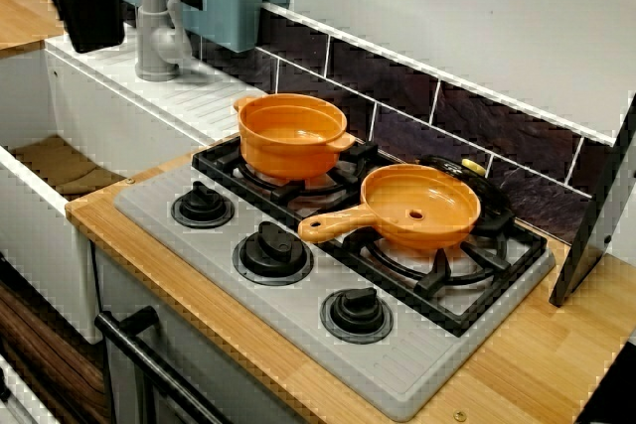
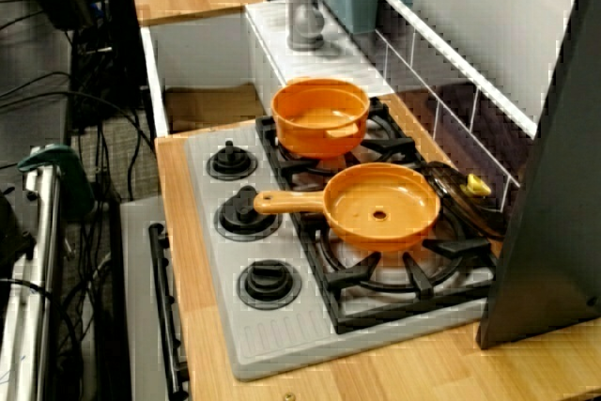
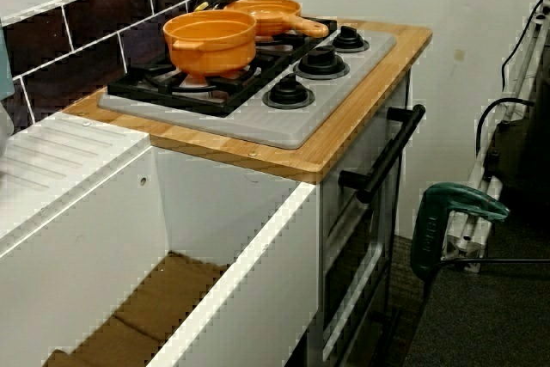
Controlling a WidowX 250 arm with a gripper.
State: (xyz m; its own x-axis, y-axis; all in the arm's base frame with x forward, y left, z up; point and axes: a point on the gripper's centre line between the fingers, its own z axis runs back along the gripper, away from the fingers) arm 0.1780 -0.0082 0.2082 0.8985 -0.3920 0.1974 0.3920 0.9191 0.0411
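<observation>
Two orange pans on a toy hob, claw hanging apart at the upper left

The orange pot (image 1: pixel 291 133) sits squarely on the left grate. The orange frying pan (image 1: pixel 417 208) is on the grate right of it, its handle angled toward the knobs (image 1: pixel 272 248) and free to grasp. The black claw (image 1: pixel 89 17) hangs in front of the sink (image 1: pixel 99 111), away from the faucet (image 1: pixel 157 32). Nothing shows in it, and its opening cannot be told. A dark lid (image 1: pixel 472 174) crowds the pan's far side.

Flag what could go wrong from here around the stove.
1. The gripper hangs in front of the sink; a low swing toward the stove might clip it.
2. The orange pot and orange pan sit close together, so shifting one could knock the other.
3. The pan's handle juts out toward the knobs and could be snagged, turning the pan.
</observation>
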